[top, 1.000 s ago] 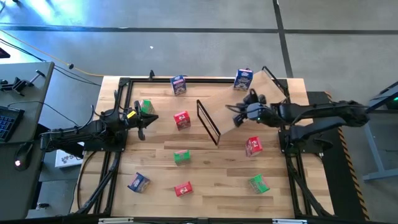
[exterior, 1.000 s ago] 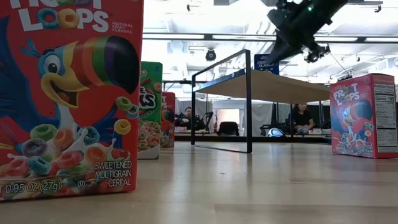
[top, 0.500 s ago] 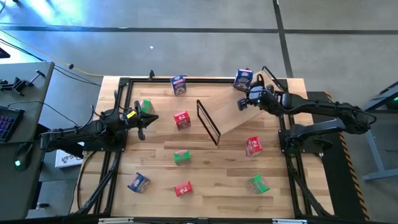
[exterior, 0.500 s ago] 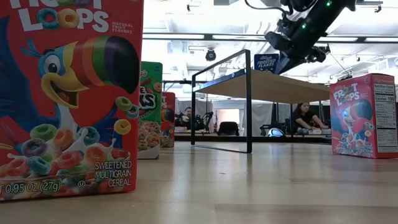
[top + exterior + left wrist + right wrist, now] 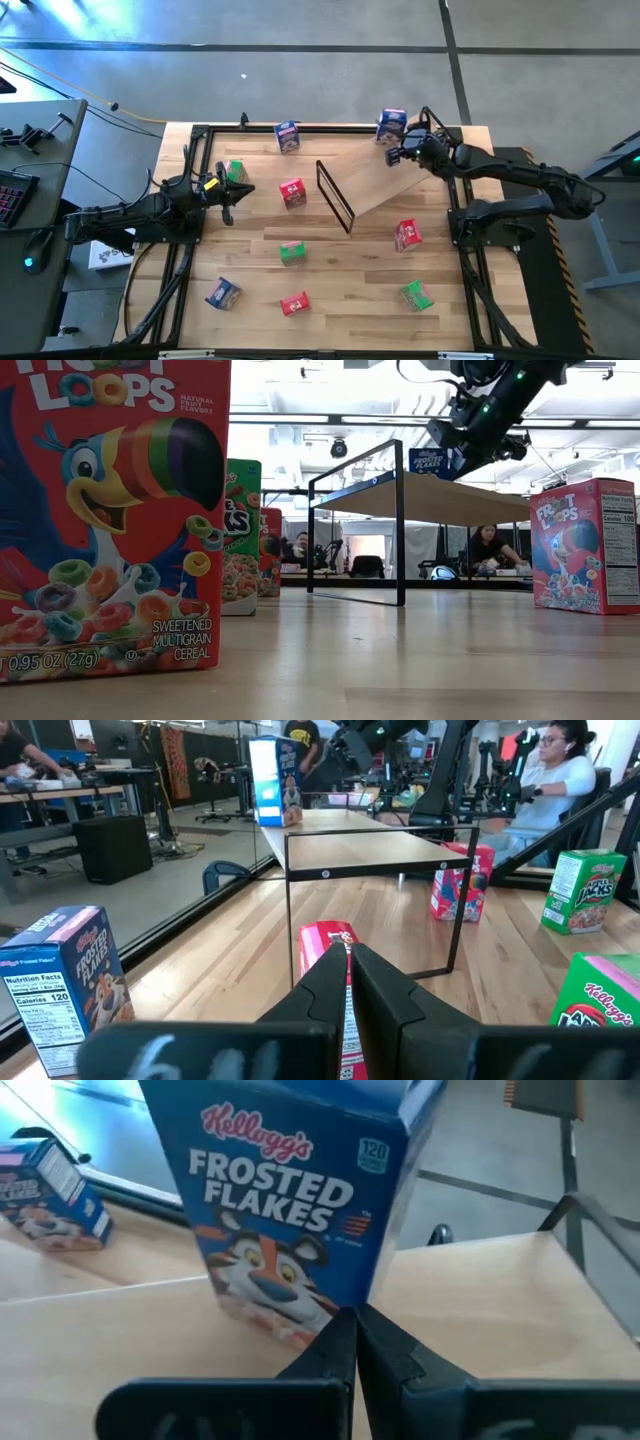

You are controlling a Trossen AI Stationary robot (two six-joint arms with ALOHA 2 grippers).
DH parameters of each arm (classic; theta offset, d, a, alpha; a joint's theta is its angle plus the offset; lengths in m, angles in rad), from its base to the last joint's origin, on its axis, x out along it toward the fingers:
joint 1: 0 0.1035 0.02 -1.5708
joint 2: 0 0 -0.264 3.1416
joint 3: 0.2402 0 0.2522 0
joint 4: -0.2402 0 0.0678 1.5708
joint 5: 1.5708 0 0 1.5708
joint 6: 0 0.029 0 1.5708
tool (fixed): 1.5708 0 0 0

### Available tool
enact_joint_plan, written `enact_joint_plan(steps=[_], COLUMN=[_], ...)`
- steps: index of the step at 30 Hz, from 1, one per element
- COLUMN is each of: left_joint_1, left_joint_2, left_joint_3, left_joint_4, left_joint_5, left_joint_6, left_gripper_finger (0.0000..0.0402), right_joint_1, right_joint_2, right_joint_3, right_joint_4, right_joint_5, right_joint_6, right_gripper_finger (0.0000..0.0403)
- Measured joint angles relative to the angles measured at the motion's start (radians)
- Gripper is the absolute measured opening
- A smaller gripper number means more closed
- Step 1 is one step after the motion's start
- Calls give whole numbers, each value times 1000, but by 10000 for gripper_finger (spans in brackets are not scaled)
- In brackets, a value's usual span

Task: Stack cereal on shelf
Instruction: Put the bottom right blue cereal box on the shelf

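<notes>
The shelf (image 5: 385, 172) is a light board tilted on a black wire frame in the table's middle. A blue cereal box (image 5: 391, 126) stands on the board's far end; it fills the right wrist view (image 5: 290, 1210). My right gripper (image 5: 397, 153) is shut just on the near side of it, its tips (image 5: 350, 1325) at the box's lower corner. My left gripper (image 5: 228, 197) is shut and empty at the table's left, pointing at a red box (image 5: 328, 938). The other red, green and blue boxes stand on the tabletop. My right gripper's shut fingertips (image 5: 340, 1335) stand at the lower near corner (image 5: 335, 1305) of the blue box, coming level from its near side. I cannot tell whether they touch it. The box stands upright on the board.
On the tabletop stand a blue box (image 5: 288, 136) at the far edge, a green box (image 5: 235, 172) by my left gripper, a red box (image 5: 407, 235) near the right, and green (image 5: 292, 252), blue (image 5: 222, 293), red (image 5: 295, 303) and green (image 5: 415, 295) boxes toward the near edge.
My right gripper has gone from above the middle of the shelf's board toward the table's far edge and a little right, up to the blue box on the board. The box has stayed where it was.
</notes>
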Motion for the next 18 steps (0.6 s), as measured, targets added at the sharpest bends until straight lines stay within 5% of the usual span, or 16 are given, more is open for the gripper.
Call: enact_joint_plan(steps=[18], left_joint_1=[0], left_joint_2=[0], left_joint_3=[0], left_joint_4=[-7], left_joint_5=[0], left_joint_6=[0], left_gripper_finger=[12], right_joint_1=[46], right_joint_2=[-44], right_joint_3=[111], right_joint_4=[-198], right_joint_5=[-106], right_joint_6=[-63], right_gripper_finger=[0])
